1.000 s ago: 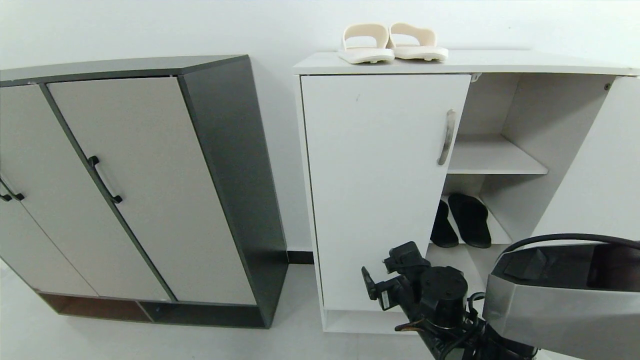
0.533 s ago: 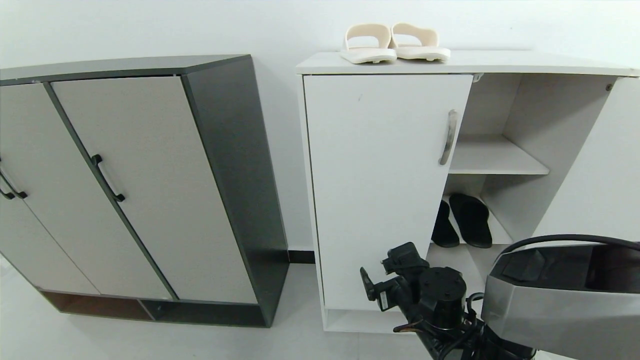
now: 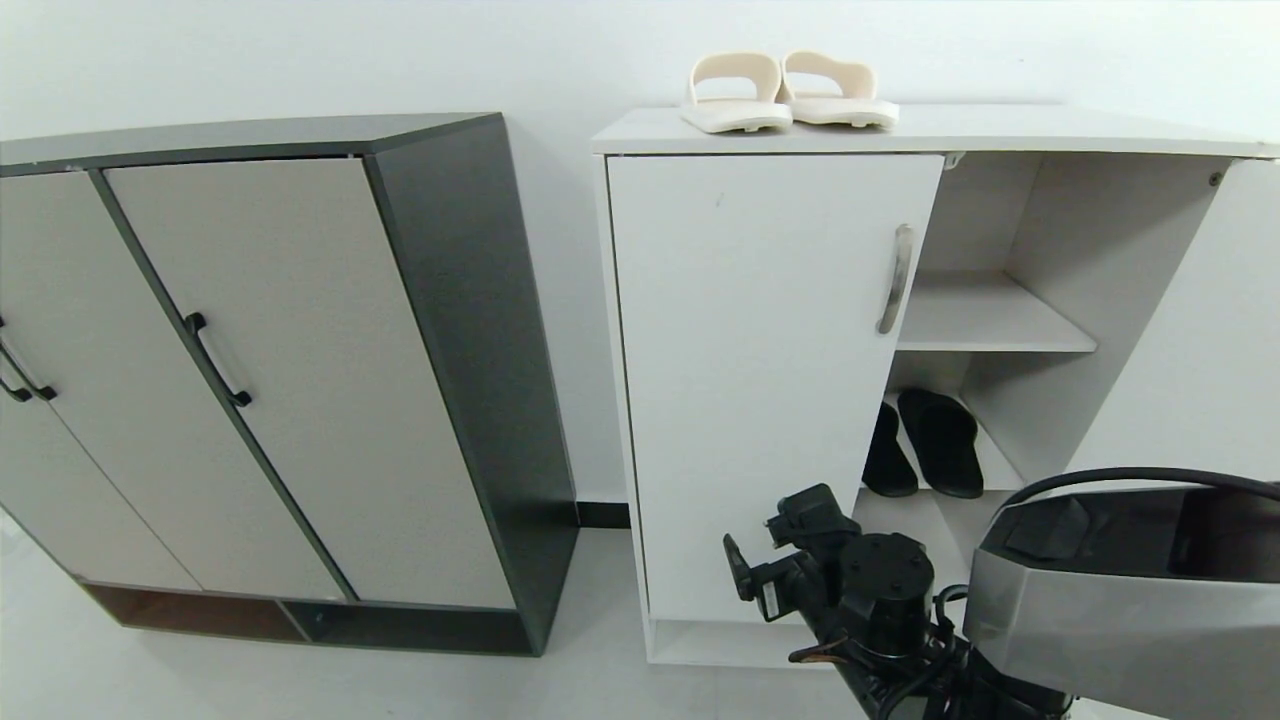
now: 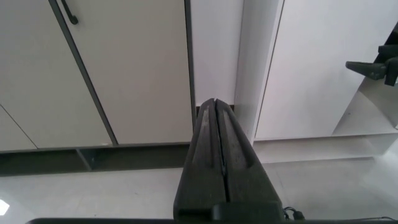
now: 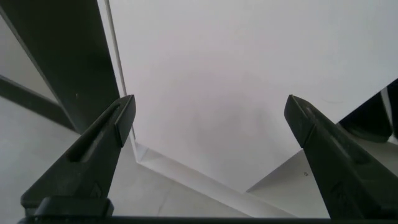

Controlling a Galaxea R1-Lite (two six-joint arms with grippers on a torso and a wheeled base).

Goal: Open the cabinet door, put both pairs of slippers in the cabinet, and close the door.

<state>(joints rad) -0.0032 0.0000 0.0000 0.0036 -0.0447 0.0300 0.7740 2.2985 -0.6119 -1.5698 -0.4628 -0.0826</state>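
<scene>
Slippers in cream (image 3: 790, 90): I see them side by side on top of the white cabinet (image 3: 1050, 128), at its front edge, near the left end.
Slippers in black (image 3: 925, 440): on the low shelf inside.
Doors: right door (image 3: 1190, 330) open, left door (image 3: 760, 380) closed.
Right gripper (image 5: 209, 101): low down in front of the left door, fingers spread wide, holding nothing.
Left gripper (image 4: 215, 106): fingers pressed together, holding nothing, facing the gap between the white cabinet and the grey cabinet (image 4: 137, 68).

Cream slippers (image 3: 790, 92) atop the white cabinet (image 3: 1000, 125); black slippers (image 3: 925, 440) on its lower shelf (image 3: 997, 470).
</scene>
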